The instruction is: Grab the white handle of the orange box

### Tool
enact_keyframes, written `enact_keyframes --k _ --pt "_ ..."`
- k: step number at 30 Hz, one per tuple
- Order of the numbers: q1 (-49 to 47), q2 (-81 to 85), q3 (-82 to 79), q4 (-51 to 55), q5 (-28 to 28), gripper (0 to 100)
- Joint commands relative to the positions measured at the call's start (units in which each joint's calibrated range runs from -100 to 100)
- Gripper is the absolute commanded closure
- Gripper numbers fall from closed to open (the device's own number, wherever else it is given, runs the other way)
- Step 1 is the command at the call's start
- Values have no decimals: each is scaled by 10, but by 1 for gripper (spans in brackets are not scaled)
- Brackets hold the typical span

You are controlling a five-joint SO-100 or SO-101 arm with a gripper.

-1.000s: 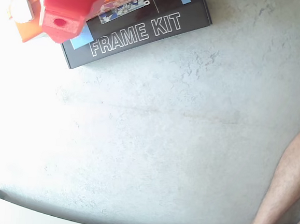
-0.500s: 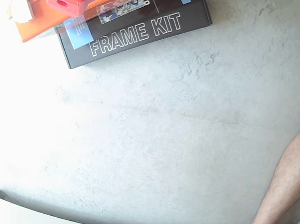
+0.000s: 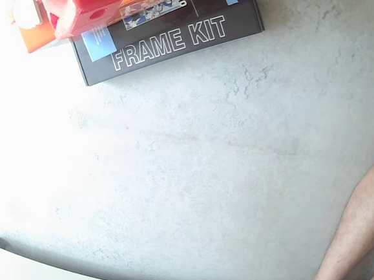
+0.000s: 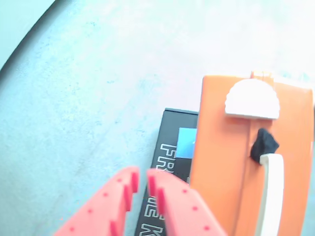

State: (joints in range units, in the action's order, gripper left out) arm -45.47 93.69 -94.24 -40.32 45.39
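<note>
Approach phase: the red end effector (image 4: 140, 179) hangs at the bottom of the wrist view, fingers nearly together, holding nothing. The white handle (image 4: 271, 194) runs down the lower right, on the bright orange box (image 4: 219, 162), which lies over the black box (image 4: 170, 147). Next, I'd judge: spread the fingers, shift right, straddle the bar.

The black box (image 3: 175, 38) carries the white outlined lettering "FRAME KIT" in the fixed view, at 11 o'clock in the frame. In the wrist view only the letters "FR", "E" and "K" are legible on it (image 4: 170, 162), at 6 o'clock.
</note>
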Motion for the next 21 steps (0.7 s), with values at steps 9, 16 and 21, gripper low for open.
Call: enact_keyframes --k 9,16,21 --pt "-162 -33 -5 4 123 98" --pt "-252 -38 13 4 179 98" --pt "-271 -41 29 4 215 98"
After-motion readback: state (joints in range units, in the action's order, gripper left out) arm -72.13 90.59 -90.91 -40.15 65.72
